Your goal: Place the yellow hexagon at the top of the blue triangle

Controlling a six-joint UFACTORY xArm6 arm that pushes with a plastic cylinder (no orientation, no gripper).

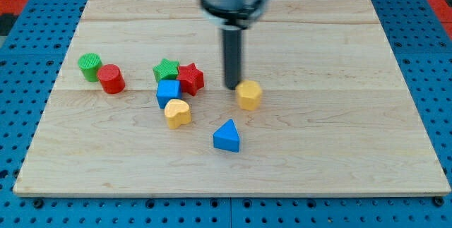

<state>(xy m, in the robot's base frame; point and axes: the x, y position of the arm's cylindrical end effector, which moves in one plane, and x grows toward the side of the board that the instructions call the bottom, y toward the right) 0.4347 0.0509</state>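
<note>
The yellow hexagon [249, 94] sits near the middle of the wooden board [339, 136]. The blue triangle [227, 136] lies below it and a little to the view's left, a short gap apart. My tip [233, 86] stands just left of and slightly above the yellow hexagon, touching or nearly touching its upper left side. The dark rod rises from there to the arm's grey end at the view's top.
A cluster lies to the view's left: green star [166, 69], red star [190, 78], blue cube [169, 92], yellow heart [177, 113]. Farther left are a green cylinder [90, 66] and a red cylinder [111, 79]. Blue pegboard surrounds the board.
</note>
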